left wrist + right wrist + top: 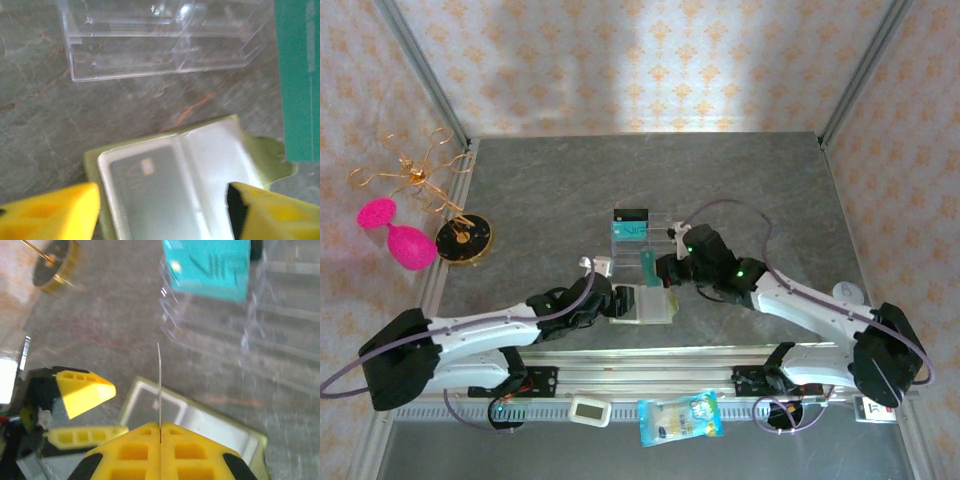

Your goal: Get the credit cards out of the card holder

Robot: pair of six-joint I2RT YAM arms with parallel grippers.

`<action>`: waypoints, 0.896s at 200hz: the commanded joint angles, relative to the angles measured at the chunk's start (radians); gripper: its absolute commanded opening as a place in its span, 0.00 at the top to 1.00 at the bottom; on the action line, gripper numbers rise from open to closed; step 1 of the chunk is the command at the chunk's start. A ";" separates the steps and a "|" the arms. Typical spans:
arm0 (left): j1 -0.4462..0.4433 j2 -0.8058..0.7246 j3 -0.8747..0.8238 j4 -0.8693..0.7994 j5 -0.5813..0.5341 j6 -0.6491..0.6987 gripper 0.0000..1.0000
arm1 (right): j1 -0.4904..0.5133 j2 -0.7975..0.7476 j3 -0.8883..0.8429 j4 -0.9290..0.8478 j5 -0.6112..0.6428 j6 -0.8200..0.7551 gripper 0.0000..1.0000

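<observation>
Grey marbled tabletop, patterned wallpaper all round. Both arms reach in low from the near edge and meet around the middle. The left gripper (608, 302) has its jaws spread wide at the left end of the card holder (642, 305), which lies open and flat with its pale pockets up. The right gripper (160, 430) is clamped tight on a teal credit card (650, 264), held edge-on over the holder's far side; can't tell if it touches. A second credit card (210, 265) lies in the clear tray (125, 60) just behind the holder.
</observation>
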 commanded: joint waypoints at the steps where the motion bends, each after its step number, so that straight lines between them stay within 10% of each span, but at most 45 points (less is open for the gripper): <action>1: 0.005 -0.066 0.027 -0.091 -0.020 -0.005 0.13 | -0.004 -0.016 0.120 -0.032 0.070 -0.145 1.00; 14: 0.009 -0.096 0.033 -0.125 -0.036 -0.004 0.01 | -0.006 0.023 0.197 -0.044 0.089 -0.203 1.00; 125: 0.057 -0.265 0.086 -0.380 -0.300 -0.065 0.01 | -0.211 0.386 0.723 -0.202 -0.286 -0.779 1.00; 179: 0.086 -0.312 0.097 -0.393 -0.394 -0.024 0.01 | -0.211 0.680 1.126 -0.613 -0.388 -1.095 1.00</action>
